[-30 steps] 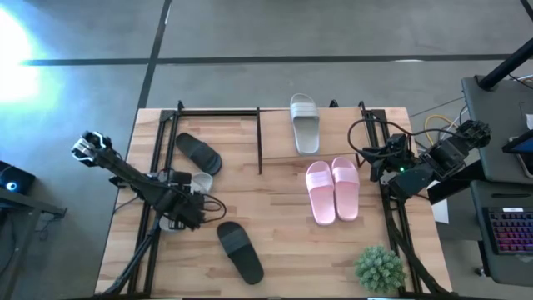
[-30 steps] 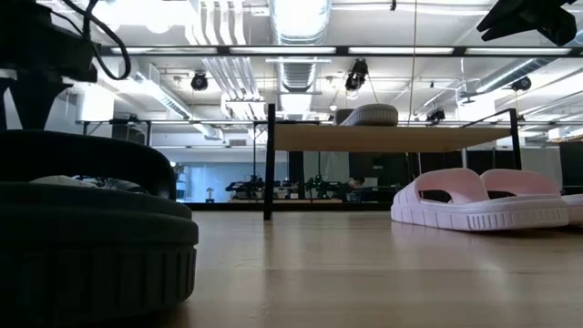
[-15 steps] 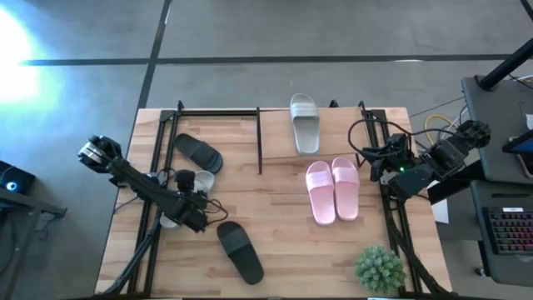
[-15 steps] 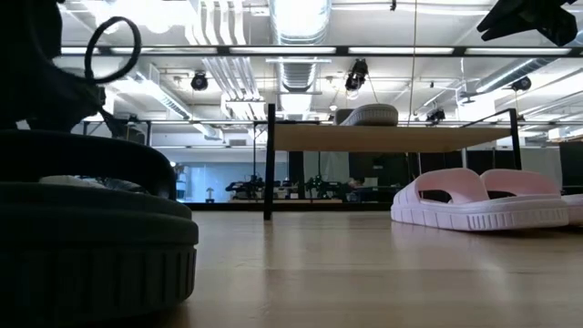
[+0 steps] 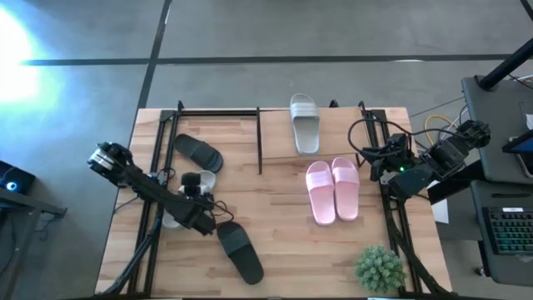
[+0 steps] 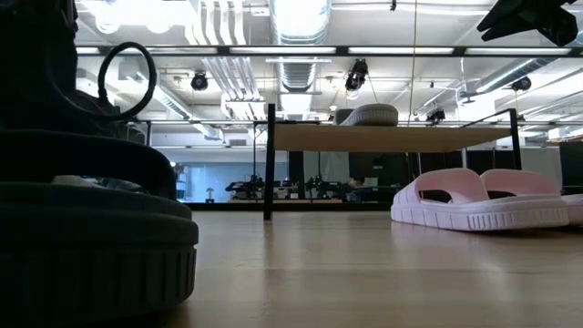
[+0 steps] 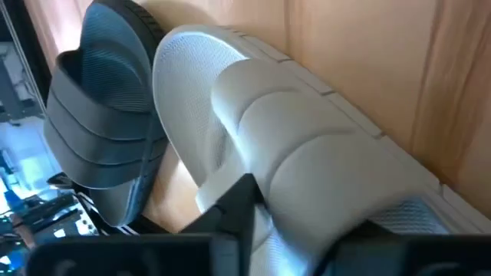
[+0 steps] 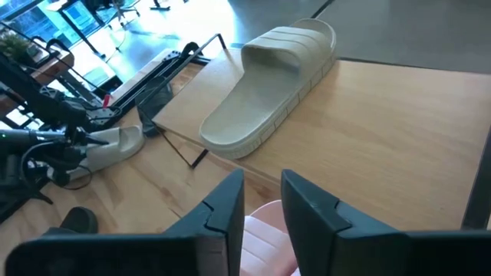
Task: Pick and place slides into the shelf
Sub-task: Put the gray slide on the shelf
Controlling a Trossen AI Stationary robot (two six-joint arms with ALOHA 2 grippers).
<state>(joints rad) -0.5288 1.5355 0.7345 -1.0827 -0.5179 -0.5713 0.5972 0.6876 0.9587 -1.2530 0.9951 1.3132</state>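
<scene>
Grey slide on the table: a pale grey slide (image 7: pixel 307 153) is seen lying at the left of the high view, mostly hidden under the left arm; in the left wrist view its ribbed, broad strap and dimpled footbed fill the frame.
Left gripper: the left gripper (image 5: pixel 190 198) is placed low over that slide; one dark finger (image 7: pixel 230 211) is seen against the strap, but whether the fingers are clamped on it cannot be told.
Step in hand: the grasp of the pale grey slide is judged to be under way.
Next move: a firm hold on the strap would be needed, then a lift clear of the nearby black slides and a carry to the shelf.
Shelf: the shelf (image 5: pixel 275 125), a light wooden board on a thin black frame, is placed at the upper middle of the high view.
Grey slide on the shelf: a second pale grey slide (image 5: pixel 305 122) is already laid on the board, smooth and matte.
Pink pair: two pink slides (image 5: pixel 332 189) are set side by side at the right of centre, thick-soled, off the shelf.
Black slides: one black slide (image 5: pixel 198 152) lies at the upper left, another black slide (image 5: pixel 240 252) at the lower middle; both look rubbery.
Right gripper: the right gripper (image 8: pixel 261 203) is held at the right edge, fingers a little apart, nothing between them.
</scene>
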